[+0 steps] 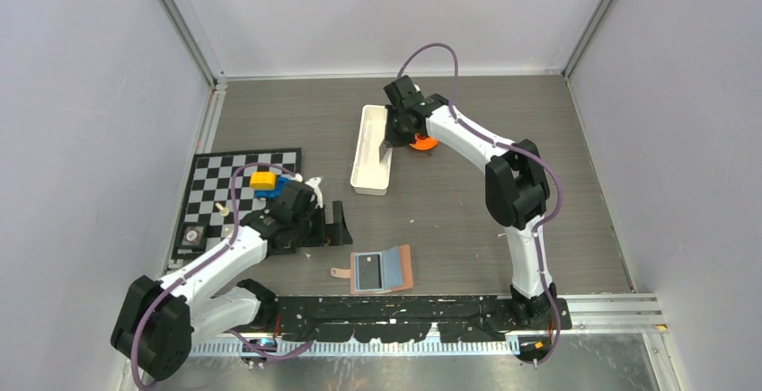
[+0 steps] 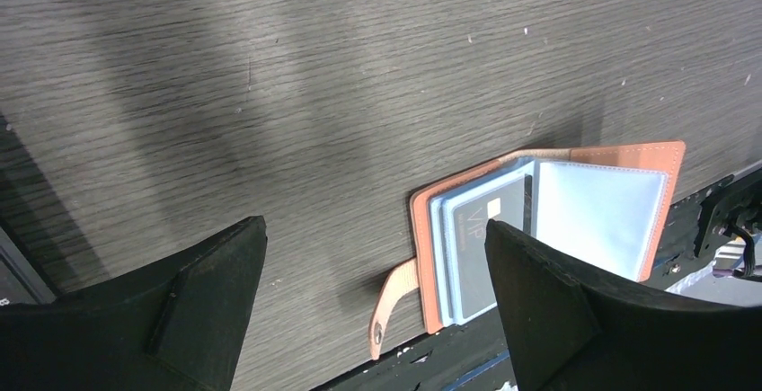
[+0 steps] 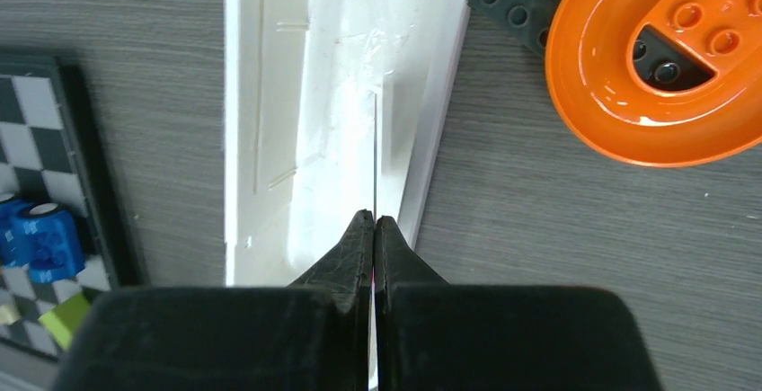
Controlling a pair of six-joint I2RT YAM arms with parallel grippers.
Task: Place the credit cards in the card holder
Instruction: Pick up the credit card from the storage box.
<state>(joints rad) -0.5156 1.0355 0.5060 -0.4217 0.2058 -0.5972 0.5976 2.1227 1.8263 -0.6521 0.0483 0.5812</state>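
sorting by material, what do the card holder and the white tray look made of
Card holder: likely leather or faux leather, matte tan cover; clear, faintly shiny plastic sleeves inside. White tray: probably rigid moulded plastic, smooth with soft glare and scuffs.

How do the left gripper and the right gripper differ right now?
The left gripper stands wide open; the right gripper is shut on what looks like a card seen edge-on. The left gripper hovers near the open card holder; the right gripper is over the white tray. Both are black.
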